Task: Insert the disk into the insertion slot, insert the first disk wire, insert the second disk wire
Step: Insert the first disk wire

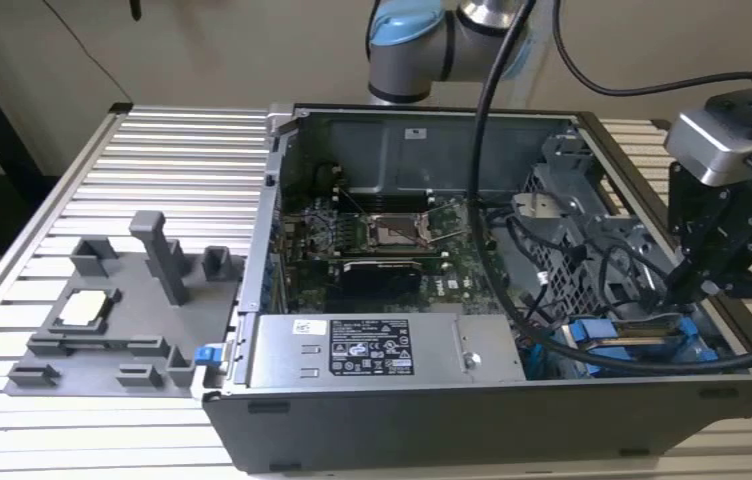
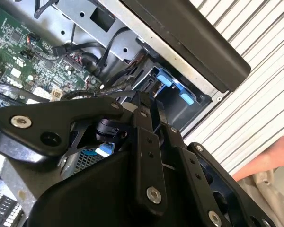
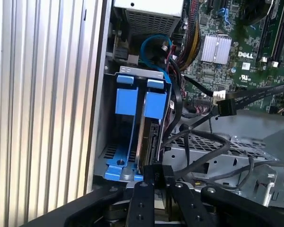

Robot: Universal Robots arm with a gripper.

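Observation:
The disk (image 3: 149, 141) stands on edge in its blue carrier inside the insertion slot (image 3: 141, 72), at the case's front corner on the exterior view's right (image 1: 630, 338). My gripper (image 3: 157, 183) hangs right over the disk's near end, shut on the black connector (image 3: 157, 171) of a disk wire that loops away over the metal cage. In the exterior view the gripper (image 1: 682, 290) reaches down into that corner. A second black wire with a flat connector (image 3: 225, 108) lies loose beside the slot. In the second wrist view the gripper (image 2: 149, 112) points at the slot's blue tabs (image 2: 173, 85).
The perforated cage (image 3: 227, 147) sits next to the slot, draped with cables. The silver power-supply box (image 1: 376, 352) and the motherboard (image 1: 376, 240) take up the case's middle. A grey fixture (image 1: 123, 300) stands on the slatted table. A hand (image 2: 274, 158) shows outside the case.

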